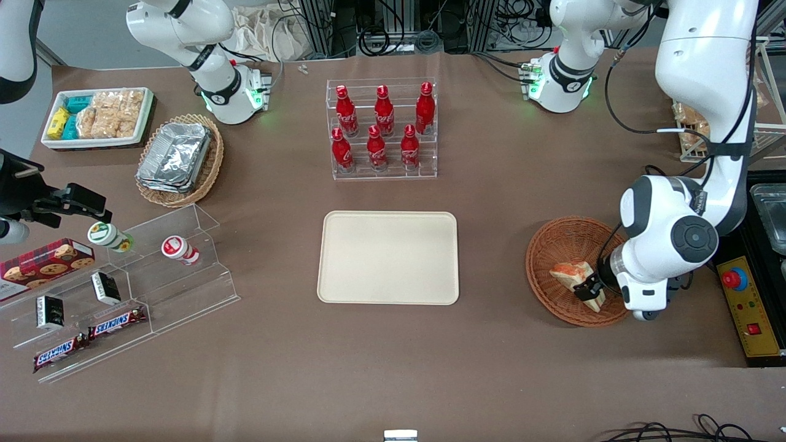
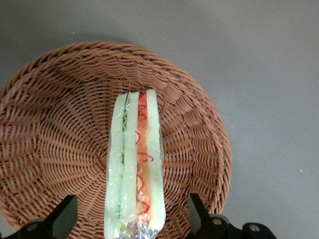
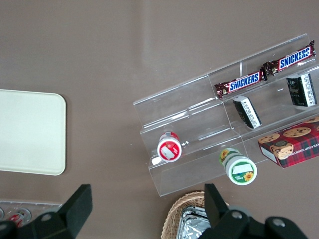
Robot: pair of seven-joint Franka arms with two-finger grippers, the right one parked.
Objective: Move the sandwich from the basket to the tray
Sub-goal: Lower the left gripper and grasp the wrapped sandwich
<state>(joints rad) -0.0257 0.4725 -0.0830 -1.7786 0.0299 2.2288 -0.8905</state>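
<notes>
The sandwich (image 1: 570, 272), a wrapped wedge of white bread with orange-red and green filling, lies in the round reddish-brown wicker basket (image 1: 543, 245) toward the working arm's end of the table. My left gripper (image 1: 588, 288) is above the basket, open, with one finger on each side of the sandwich and a gap to each. The left wrist view shows the sandwich (image 2: 133, 169) standing on edge between the spread fingers of the gripper (image 2: 130, 219), with the basket (image 2: 50, 124) under it. The beige tray (image 1: 388, 258) lies bare at the table's middle and also shows in the right wrist view (image 3: 30, 132).
A clear rack of red bottles (image 1: 384, 129) stands farther from the camera than the tray. A yellow control box with a red button (image 1: 746, 301) lies beside the basket. A tan basket of foil containers (image 1: 181, 156), a snack tray (image 1: 98, 116) and a clear shelf (image 1: 123, 282) lie toward the parked arm's end.
</notes>
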